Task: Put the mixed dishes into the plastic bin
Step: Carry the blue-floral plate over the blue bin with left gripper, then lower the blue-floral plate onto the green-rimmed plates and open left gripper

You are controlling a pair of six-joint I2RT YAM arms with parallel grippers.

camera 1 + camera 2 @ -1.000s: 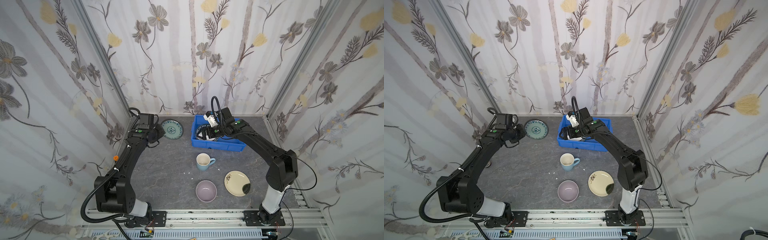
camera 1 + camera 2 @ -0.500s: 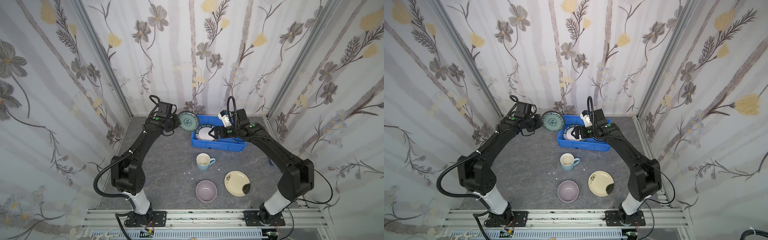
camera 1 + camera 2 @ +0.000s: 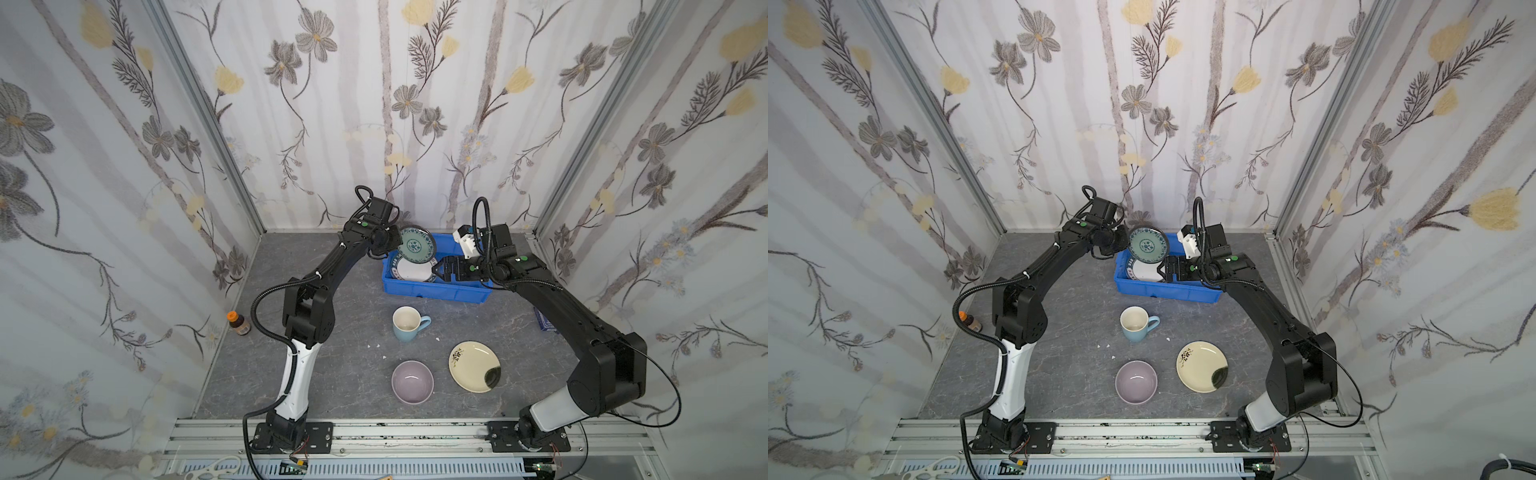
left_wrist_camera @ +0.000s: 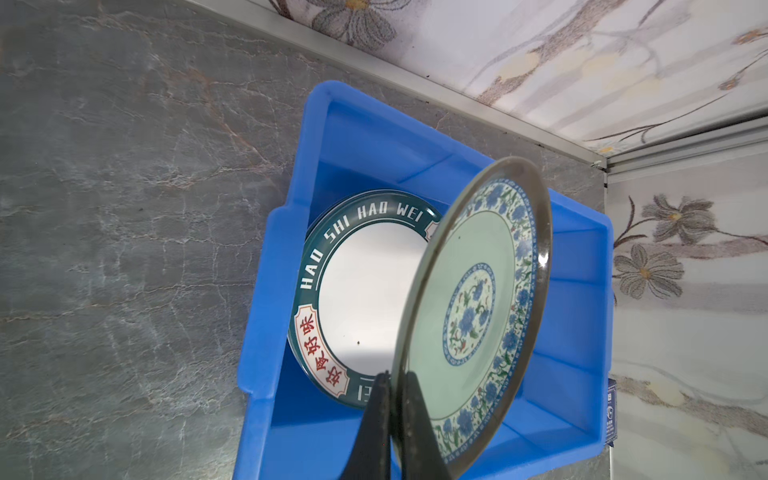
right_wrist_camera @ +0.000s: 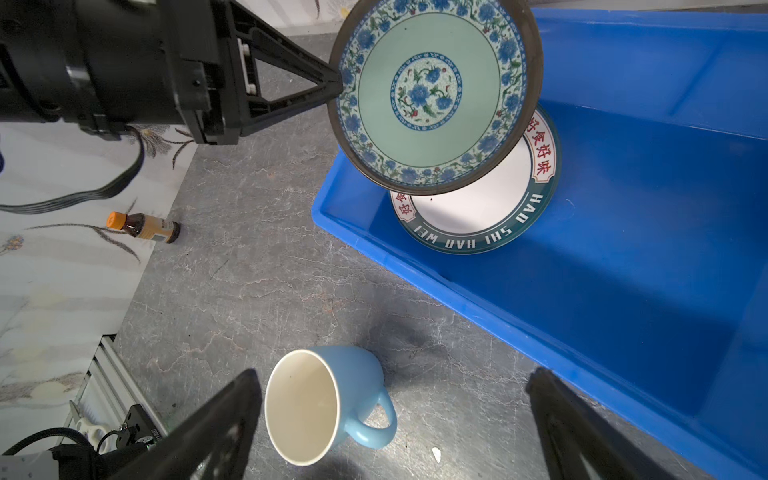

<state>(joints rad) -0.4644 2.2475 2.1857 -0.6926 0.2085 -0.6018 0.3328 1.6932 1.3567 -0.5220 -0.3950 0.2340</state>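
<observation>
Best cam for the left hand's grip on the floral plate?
Right wrist: floral plate face-on, left hand pinching its rim. Left wrist: oblique, rim clamped close-up. In both top views: small, tilted over the blue bin.

Tilted teal floral plate (image 4: 473, 299) nipped at its rim by left pincer (image 4: 397, 378), over blue bin (image 4: 577, 299), lettered plate (image 4: 365, 291) lying inside

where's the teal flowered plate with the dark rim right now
In both top views, the teal flowered plate hangs tilted in the shut left gripper, above the left end of the bright blue plastic bin and the green-rimmed white plate inside it.
</observation>
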